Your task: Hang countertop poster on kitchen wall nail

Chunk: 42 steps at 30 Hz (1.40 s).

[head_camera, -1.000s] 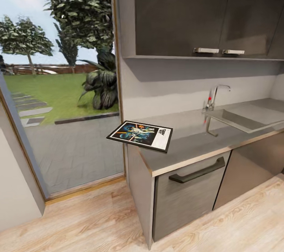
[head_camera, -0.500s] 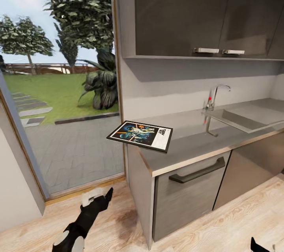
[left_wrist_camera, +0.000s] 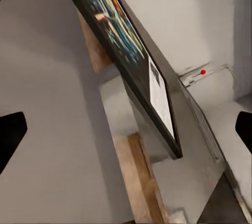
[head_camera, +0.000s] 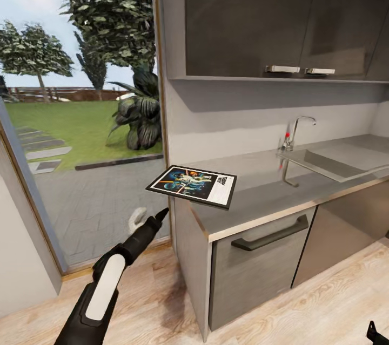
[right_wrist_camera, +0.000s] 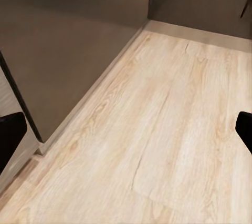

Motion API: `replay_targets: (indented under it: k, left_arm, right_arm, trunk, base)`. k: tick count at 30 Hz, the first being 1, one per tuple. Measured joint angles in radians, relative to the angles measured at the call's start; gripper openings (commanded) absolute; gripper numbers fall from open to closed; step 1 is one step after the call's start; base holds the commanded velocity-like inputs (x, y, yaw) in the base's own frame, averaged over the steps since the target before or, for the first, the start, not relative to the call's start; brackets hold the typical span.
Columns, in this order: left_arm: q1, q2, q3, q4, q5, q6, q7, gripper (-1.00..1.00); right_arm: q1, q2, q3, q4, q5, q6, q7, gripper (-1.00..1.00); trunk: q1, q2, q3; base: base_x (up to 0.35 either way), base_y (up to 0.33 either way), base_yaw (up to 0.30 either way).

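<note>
Left gripper (head_camera: 148,221), open and empty, hangs below the poster (head_camera: 193,185), which overhangs the surface (head_camera: 259,196) end (sink (head_camera: 337,164) beyond); right gripper (right_wrist_camera: 126,129) open above floor (right_wrist_camera: 173,145).

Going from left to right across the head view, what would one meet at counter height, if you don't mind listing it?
Left gripper → poster → tap → sink.
</note>
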Motion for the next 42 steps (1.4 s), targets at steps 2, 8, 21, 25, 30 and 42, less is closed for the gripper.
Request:
replay_targets:
  k: [2,8,21,25,30,42]
  left_arm:
    - [-0.011,0.000,0.000,0.009,0.082,-0.001,-0.002,1.00]
    - [-0.030,0.003,0.005,0.048,0.376,-0.065,-0.047,1.00]
    - [-0.031,0.003,0.016,0.232,0.421,-0.088,-0.308,1.00]
    - [-0.031,0.004,0.018,0.233,0.422,-0.088,-0.309,1.00]
    - [-0.031,0.005,0.028,0.233,0.423,-0.087,-0.314,1.00]
    - [-0.031,0.010,0.046,0.232,0.424,-0.087,-0.315,1.00]
  right_arm:
    - [0.000,0.000,-0.002,-0.001,0.000,-0.001,0.000,1.00]
    - [0.000,0.001,-0.005,-0.003,0.001,-0.003,0.000,1.00]
    - [0.005,0.002,-0.006,-0.003,0.006,-0.004,0.003,1.00]
    - [0.006,0.002,-0.005,-0.003,0.007,-0.004,0.003,1.00]
    - [0.006,0.002,-0.005,-0.004,0.007,-0.005,0.002,1.00]
    - [0.006,0.002,-0.005,-0.004,0.007,-0.004,0.002,1.00]
  trunk:
    - [0.000,0.000,0.000]
    - [0.000,0.000,0.000]
    - [0.000,0.000,0.000]
    - [0.000,0.000,0.000]
    - [0.000,0.000,0.000]
    - [0.000,0.000,0.000]
  base:
    - [0.000,0.000,0.000]
    - [0.000,0.000,0.000]
    - [0.055,0.000,0.000]
    - [0.058,0.000,0.000]
    - [0.162,0.000,0.000]
    - [0.155,0.000,0.000]
